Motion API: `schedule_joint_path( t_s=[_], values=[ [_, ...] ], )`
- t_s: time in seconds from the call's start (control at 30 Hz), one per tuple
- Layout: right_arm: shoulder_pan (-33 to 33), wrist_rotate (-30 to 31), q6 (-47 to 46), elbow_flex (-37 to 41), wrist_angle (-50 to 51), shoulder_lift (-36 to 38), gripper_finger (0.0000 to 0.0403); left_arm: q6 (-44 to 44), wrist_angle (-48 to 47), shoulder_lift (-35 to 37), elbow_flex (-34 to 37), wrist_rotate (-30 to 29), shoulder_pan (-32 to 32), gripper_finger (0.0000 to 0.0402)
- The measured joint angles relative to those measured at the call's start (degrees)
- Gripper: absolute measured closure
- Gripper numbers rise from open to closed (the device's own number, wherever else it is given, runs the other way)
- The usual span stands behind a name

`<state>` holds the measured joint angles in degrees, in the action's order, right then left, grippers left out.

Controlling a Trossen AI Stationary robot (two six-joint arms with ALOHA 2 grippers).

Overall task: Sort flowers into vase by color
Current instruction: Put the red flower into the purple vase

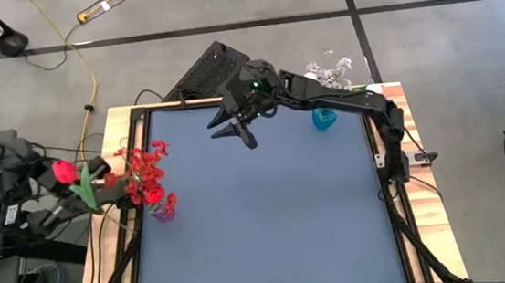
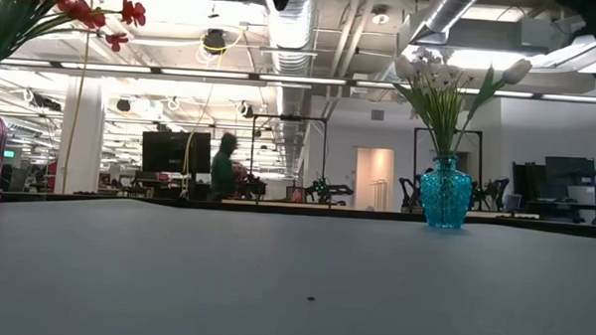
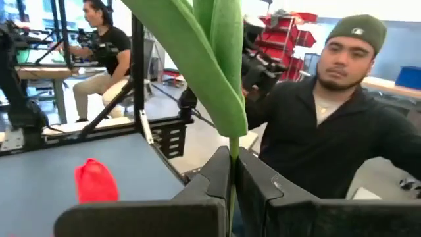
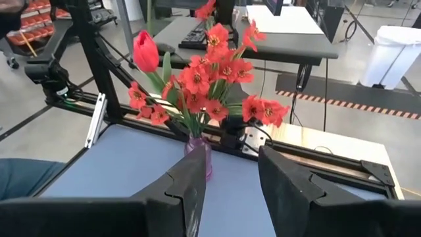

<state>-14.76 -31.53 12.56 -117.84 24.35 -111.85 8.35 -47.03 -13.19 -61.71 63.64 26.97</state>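
Pinched between the left gripper's (image 3: pixel 231 181) pressed-together fingers, a red tulip's (image 1: pixel 64 170) green stem is standing upright in the left wrist view. That gripper is hovering at the table's (image 1: pixel 269 222) left edge, just left of the purple vase (image 1: pixel 161 212) holding red flowers (image 1: pixel 145 174). Across the table, the right gripper (image 1: pixel 230 132) is hanging over the far side with fingers spread and empty. Behind it, white flowers (image 2: pixel 442 88) are standing in the blue vase (image 2: pixel 445 194) near the far right corner.
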Motion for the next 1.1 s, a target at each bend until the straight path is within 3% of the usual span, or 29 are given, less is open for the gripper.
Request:
schedule_joint_path(
  t_s=[0.13, 0.27, 0.47, 0.67, 0.83, 1.1],
  values=[
    [0.0, 0.0, 0.0, 0.0, 0.1, 0.0, 0.0237, -0.3, -4.3, 0.0, -4.4, -2.8, 0.0, 0.0401],
    [0.2, 0.0, 0.0, 0.0, 0.3, 0.0, 0.0237, -4.3, -14.3, 0.1, -8.2, -14.5, 0.0, 0.0401],
    [0.9, 0.0, 0.1, 0.0, 0.5, 0.0, 0.0237, -4.6, -21.3, 0.1, -6.9, -22.8, 0.1, 0.0402],
    [1.3, 0.0, 0.2, 0.0, 1.0, 0.0, 0.0237, -8.7, -21.4, 0.1, -3.6, -24.5, 0.3, 0.0401],
    [1.7, 0.0, 0.9, 0.0, 3.2, 0.0, 0.0237, -9.3, -23.3, 0.1, -5.1, -25.1, 0.3, 0.0401],
    [1.7, 0.0, 1.3, 0.0, 4.1, 0.0, 0.0237, -7.2, -25.4, 8.3, -6.4, -34.2, 0.3, 0.0401]
  ],
)
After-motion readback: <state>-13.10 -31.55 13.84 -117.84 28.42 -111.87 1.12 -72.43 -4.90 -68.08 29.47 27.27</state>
